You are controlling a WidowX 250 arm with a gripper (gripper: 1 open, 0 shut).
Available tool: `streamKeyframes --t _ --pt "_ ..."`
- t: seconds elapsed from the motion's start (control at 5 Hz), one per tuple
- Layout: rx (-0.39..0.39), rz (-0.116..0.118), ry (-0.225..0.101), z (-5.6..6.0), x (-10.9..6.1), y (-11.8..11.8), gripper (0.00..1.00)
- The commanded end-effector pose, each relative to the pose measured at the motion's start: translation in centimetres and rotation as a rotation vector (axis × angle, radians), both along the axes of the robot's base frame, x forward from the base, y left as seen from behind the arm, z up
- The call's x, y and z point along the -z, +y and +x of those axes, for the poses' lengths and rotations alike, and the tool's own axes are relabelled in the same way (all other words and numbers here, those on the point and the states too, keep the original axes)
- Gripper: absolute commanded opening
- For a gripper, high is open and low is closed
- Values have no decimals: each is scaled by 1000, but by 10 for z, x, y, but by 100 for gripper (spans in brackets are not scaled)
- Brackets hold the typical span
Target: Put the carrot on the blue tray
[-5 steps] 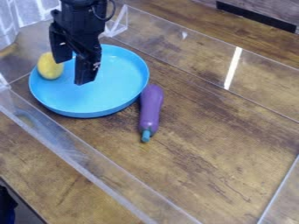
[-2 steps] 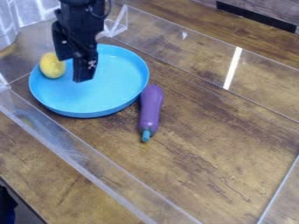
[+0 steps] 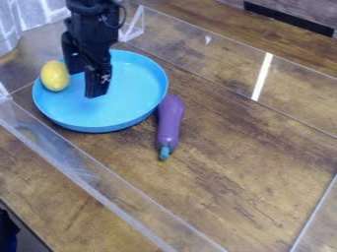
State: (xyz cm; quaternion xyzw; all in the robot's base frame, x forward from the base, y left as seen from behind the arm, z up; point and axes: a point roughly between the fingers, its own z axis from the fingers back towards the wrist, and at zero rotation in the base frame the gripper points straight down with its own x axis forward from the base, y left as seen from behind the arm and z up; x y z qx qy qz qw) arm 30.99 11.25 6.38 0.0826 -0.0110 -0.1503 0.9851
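The carrot (image 3: 54, 75) is a small yellow lemon-shaped toy fruit that rests on the left edge of the round blue tray (image 3: 132, 94). My black gripper (image 3: 83, 77) hangs over the left part of the tray, just right of the fruit. Its fingers stand open with nothing between them, and they are apart from the fruit. The arm reaches down from the top of the view.
A purple eggplant (image 3: 170, 123) with a green stem lies on the wooden table just right of the tray. Clear plastic walls (image 3: 79, 167) run along the front and sides of the work area.
The gripper has drawn slightly right and down, away from the yellow fruit, which now shows fully. The fruit has shifted slightly left and down; the tray and the eggplant have stayed in place.
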Motion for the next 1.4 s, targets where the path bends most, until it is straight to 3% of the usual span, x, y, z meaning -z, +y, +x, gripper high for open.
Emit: streamKeyframes --t 0.0,0.6,1.0,1.2 --pt "-77 9 -56 9 -20 18 100" --pt "-31 -14 -69 13 -31 62 100" --pt "20 -35 -59 18 -31 61 100" --pt "26 -46 -56 20 -22 73 100"
